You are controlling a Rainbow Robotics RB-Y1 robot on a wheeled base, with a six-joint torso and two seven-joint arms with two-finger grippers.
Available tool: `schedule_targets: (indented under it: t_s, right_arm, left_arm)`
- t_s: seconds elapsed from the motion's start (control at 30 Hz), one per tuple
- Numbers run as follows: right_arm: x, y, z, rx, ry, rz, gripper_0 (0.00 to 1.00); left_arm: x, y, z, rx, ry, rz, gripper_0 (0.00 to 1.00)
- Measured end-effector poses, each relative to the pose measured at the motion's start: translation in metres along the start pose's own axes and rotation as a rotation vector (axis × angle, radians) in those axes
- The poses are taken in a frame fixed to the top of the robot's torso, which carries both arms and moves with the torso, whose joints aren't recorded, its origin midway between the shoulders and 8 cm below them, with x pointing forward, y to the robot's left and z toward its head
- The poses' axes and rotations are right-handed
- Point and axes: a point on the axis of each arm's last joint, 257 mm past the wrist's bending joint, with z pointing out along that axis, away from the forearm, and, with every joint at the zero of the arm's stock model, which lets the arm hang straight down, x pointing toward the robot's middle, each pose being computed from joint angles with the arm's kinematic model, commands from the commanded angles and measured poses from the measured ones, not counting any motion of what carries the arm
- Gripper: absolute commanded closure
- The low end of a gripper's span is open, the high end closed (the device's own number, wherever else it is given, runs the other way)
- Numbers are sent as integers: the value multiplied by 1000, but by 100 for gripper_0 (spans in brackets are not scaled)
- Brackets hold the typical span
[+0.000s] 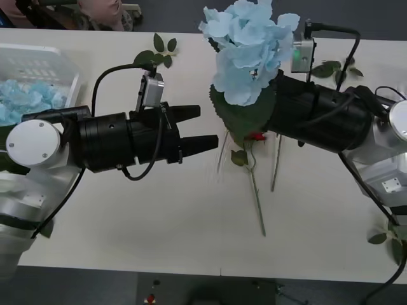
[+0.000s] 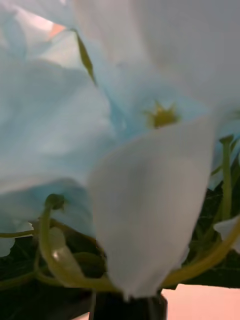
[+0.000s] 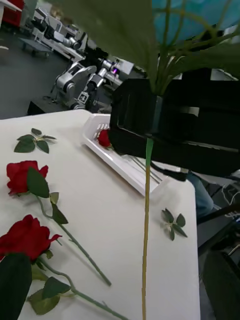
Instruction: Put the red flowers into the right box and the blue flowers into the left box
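One blue hydrangea (image 1: 249, 47) stood up off the table; more blue heads (image 1: 28, 96) lay in the slotted white basket (image 1: 71, 79), too bunched to count. Two red roses (image 3: 25, 176) lay loose on the tabletop and a third (image 3: 103, 137) sat in the other white box (image 3: 122, 170). There were two grippers, left (image 1: 198, 128) and right (image 3: 150, 122).
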Motion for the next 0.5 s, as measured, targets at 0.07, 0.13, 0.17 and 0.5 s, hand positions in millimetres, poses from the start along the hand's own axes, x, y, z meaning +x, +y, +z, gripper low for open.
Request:
schedule_targets:
  t_s: [0.07,0.13,0.17,0.5]
  right_arm:
    - [-4,-1,9,9,-21,-9,100]
    - [-10,-3,13,20,-46,-17,100]
    - [-13,-4,14,26,-58,-19,100]
    - [-20,-13,14,63,-82,-26,100]
  left_arm:
    - [4,1,5,1,-11,-28,0]
    - [9,3,9,0,-14,-52,0]
    - [11,3,11,-3,-14,-59,0]
    - [25,-5,21,12,8,-68,100]
